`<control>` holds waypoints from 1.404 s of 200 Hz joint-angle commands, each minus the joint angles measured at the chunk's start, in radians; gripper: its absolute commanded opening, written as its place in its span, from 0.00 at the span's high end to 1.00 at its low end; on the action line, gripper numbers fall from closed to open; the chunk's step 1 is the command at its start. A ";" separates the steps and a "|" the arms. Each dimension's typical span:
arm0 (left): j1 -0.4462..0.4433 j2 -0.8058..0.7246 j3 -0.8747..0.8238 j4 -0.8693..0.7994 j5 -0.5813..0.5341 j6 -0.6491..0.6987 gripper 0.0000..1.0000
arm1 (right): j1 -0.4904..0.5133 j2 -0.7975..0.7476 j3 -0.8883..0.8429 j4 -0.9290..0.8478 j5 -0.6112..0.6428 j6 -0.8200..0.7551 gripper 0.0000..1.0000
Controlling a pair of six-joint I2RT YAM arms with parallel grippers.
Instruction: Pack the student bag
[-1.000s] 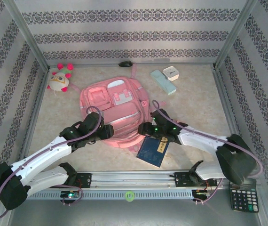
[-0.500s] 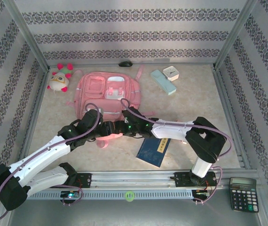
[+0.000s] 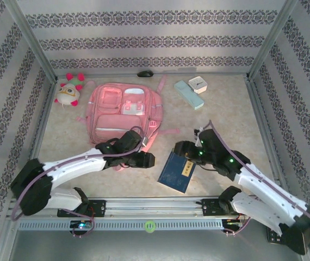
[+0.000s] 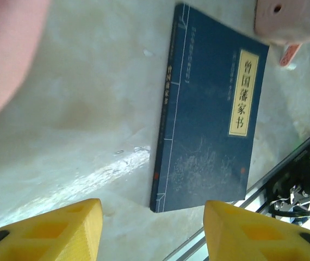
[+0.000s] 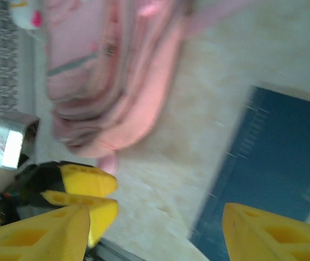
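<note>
- This is a robot test cell in a lab, not a lived-in room: a small beige marbled tabletop point(image 3: 236, 119) is boxed in on three sides.
- The walls are flat panels printed with grey-and-white damask stripes point(image 3: 144, 41), held between bare aluminium corner posts point(image 3: 31, 41), like a staged backdrop.
- A silver metal rail point(image 3: 155, 205) runs along the near edge, with a white-and-black left robot arm point(image 3: 73, 166) and a matching right robot arm point(image 3: 264, 187) bolted to it.
- School props lie spread out like samples: a large pink fabric backpack point(image 3: 117, 114), a dark blue paperback book with a cream title label point(image 3: 175, 171), a pale green pencil case point(image 3: 188, 94) and a white-and-pink plush toy point(image 3: 69, 92).
</note>
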 commanded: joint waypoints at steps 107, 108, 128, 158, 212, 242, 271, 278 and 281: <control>-0.049 0.432 0.075 0.363 0.253 -0.080 0.58 | -0.030 0.043 -0.333 0.082 -0.070 0.102 0.64; -0.050 0.435 0.074 0.366 0.253 -0.081 0.58 | -0.030 0.045 -0.334 0.086 -0.071 0.101 0.64; -0.059 0.472 0.071 0.424 0.285 -0.114 0.61 | -0.031 0.084 -0.341 0.145 -0.091 0.095 0.70; -0.082 0.472 0.102 0.443 0.310 -0.137 0.61 | -0.025 0.121 -0.343 0.233 -0.130 0.094 0.76; -0.094 0.423 0.109 0.410 0.305 -0.130 0.61 | -0.010 0.122 -0.345 0.302 -0.147 0.112 0.79; -0.099 0.394 0.086 0.474 0.339 -0.166 0.62 | -0.010 0.136 -0.356 0.342 -0.158 0.111 0.79; -0.104 0.329 0.077 0.533 0.358 -0.209 0.61 | -0.010 0.152 -0.358 0.386 -0.181 0.120 0.80; -0.104 0.317 0.072 0.546 0.351 -0.220 0.61 | -0.010 0.152 -0.358 0.390 -0.182 0.119 0.80; -0.105 0.312 0.070 0.550 0.349 -0.223 0.62 | -0.011 0.152 -0.358 0.390 -0.181 0.118 0.80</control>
